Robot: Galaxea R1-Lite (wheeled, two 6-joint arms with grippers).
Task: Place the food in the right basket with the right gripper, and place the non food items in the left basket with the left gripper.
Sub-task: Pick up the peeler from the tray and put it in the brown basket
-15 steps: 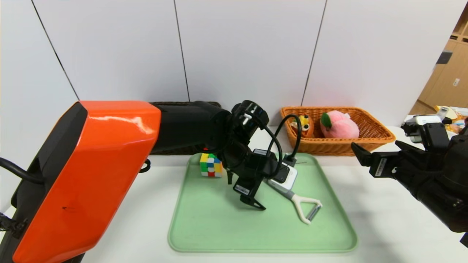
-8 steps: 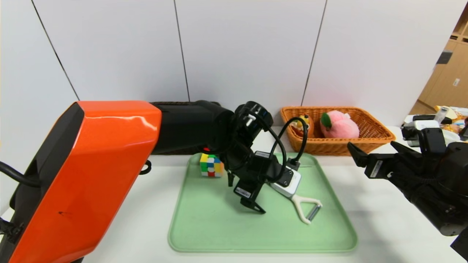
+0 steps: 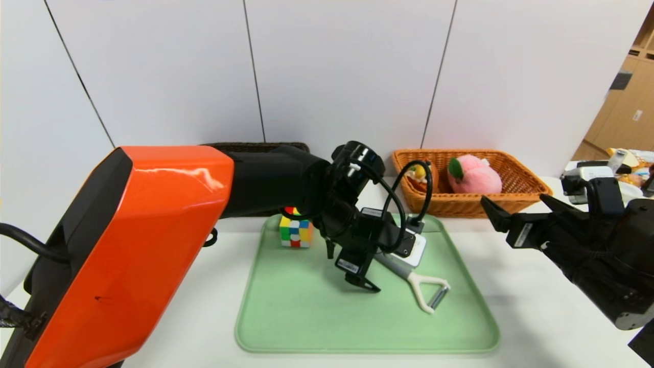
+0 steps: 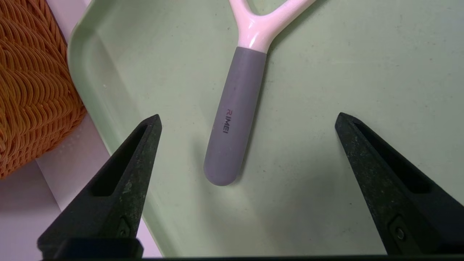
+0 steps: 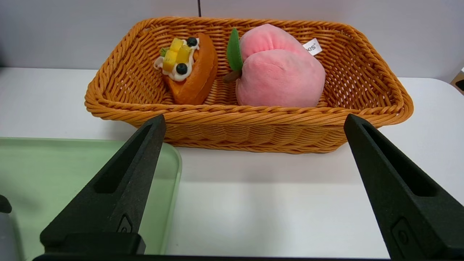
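Observation:
The white Y-shaped peeler (image 3: pixel 428 293) with grey handle lies on the pale green tray (image 3: pixel 306 327). My left gripper (image 3: pixel 353 271) is open and empty, low over the tray; in the left wrist view (image 4: pixel 248 116) the peeler's handle (image 4: pixel 235 119) lies between its fingers, untouched. The puzzle cube (image 3: pixel 295 231) stands at the tray's back left corner. The dark left basket (image 3: pixel 245 147) is mostly hidden behind my left arm. The orange-tan right basket (image 3: pixel 521 194) holds the plush peach (image 3: pixel 475 176) and cake slice (image 3: pixel 420 176). My right gripper (image 3: pixel 516 207) is open and empty in front of it. Marker and spork are out of view.
The white table (image 3: pixel 511 266) runs to the wall behind the baskets. Small clutter (image 3: pixel 626 158) sits at the far right edge. In the right wrist view the basket (image 5: pixel 250 127) stands just past the tray's corner (image 5: pixel 170 159).
My left gripper has moved a little to the right over the tray, closer to the peeler's handle. My right gripper has drifted slightly left. Nothing was gripped.

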